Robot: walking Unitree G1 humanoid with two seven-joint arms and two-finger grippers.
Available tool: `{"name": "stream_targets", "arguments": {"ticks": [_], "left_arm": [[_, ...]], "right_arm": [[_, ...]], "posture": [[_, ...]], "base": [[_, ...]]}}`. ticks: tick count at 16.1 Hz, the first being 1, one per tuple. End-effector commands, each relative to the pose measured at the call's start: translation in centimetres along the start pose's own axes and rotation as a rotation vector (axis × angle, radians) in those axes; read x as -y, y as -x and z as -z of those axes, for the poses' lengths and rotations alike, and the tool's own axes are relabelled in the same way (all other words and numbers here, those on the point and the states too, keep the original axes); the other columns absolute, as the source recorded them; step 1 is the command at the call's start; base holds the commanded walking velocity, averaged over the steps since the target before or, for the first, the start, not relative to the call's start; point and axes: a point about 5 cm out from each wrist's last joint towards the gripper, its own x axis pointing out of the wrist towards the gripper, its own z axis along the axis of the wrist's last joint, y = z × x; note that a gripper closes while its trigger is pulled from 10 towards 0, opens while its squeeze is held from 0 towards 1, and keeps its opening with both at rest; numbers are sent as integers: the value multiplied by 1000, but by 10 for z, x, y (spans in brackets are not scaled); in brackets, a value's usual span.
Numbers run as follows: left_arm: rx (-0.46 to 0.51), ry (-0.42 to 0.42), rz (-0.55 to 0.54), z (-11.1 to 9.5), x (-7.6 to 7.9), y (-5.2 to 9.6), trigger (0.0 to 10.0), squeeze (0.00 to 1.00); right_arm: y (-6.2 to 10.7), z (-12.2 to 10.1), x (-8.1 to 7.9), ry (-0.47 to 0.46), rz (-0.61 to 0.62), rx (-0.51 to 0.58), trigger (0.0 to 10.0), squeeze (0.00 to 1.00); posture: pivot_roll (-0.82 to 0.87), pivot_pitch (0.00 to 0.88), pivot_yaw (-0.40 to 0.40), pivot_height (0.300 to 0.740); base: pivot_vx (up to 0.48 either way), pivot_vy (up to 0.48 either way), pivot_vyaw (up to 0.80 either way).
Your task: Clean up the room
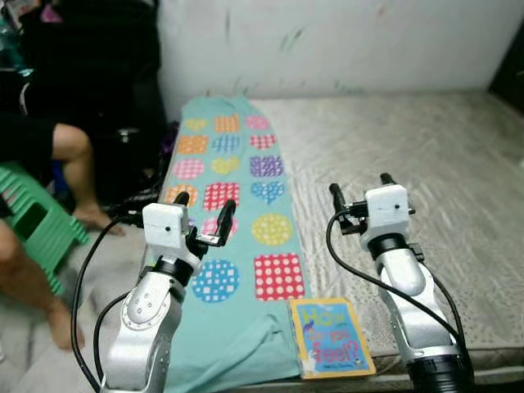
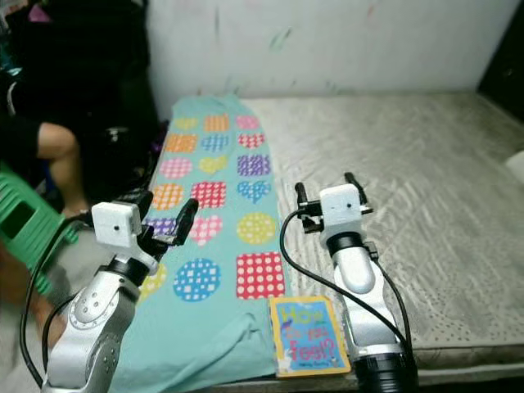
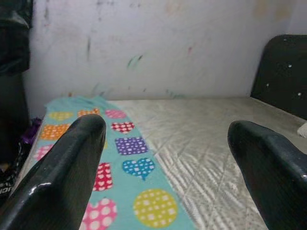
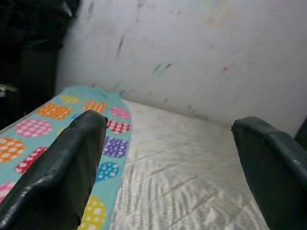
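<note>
A teal cloth [image 1: 233, 213] printed with coloured dotted circles, squares and hearts lies spread along the left side of a bare quilted mattress [image 1: 409, 155]. A yellow and blue children's book [image 1: 332, 337] rests flat at the mattress's near edge, beside the cloth's corner. My left gripper [image 1: 203, 211] hovers open above the cloth's near part. My right gripper [image 1: 359, 188] is held open over the bare mattress, beyond the book. Both wrist views look along spread fingers [image 3: 62, 177] [image 4: 67, 167] toward the cloth [image 3: 129, 167] [image 4: 72, 115] and the wall.
A person's bare legs [image 1: 70, 180] and a green plastic stool [image 1: 37, 225] are on the floor at the left. A marked white wall [image 1: 327, 41] backs the mattress. Dark items [image 1: 90, 74] stand in the far left corner.
</note>
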Motion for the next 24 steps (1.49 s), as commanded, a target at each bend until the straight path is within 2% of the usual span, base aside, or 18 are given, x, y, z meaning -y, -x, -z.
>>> {"name": "stream_targets", "arguments": {"ticks": [1,6,9,13,19,24], "left_arm": [[12,-26,-16,-3,-6,-3,10000,0],[54,-32,-48,-5,-7,-14,10000,0],[71,-48,-59,-8,-11,-15,10000,0],[53,-51,-74,-4,-18,-6,10000,0],[17,-50,-59,2,-14,5,10000,0],[1,-55,-39,3,-13,6,10000,0]], "right_arm": [[-7,-8,-4,-3,-18,38,10000,0],[-16,-14,-1,27,-34,75,10000,0],[-20,-15,0,26,-27,86,10000,0],[-18,-14,-4,7,-31,88,10000,0],[-6,-1,-2,-11,-14,39,10000,0],[4,3,-8,-22,-20,25,10000,0]], "posture": [[-48,0,23,740],[-63,0,-2,740],[-48,0,-5,740],[-40,0,-7,740],[-28,0,6,740],[-29,0,26,740]], "base": [[0,0,0],[0,0,0],[0,-292,0],[0,-339,0],[0,-406,0],[0,-361,0]]}}
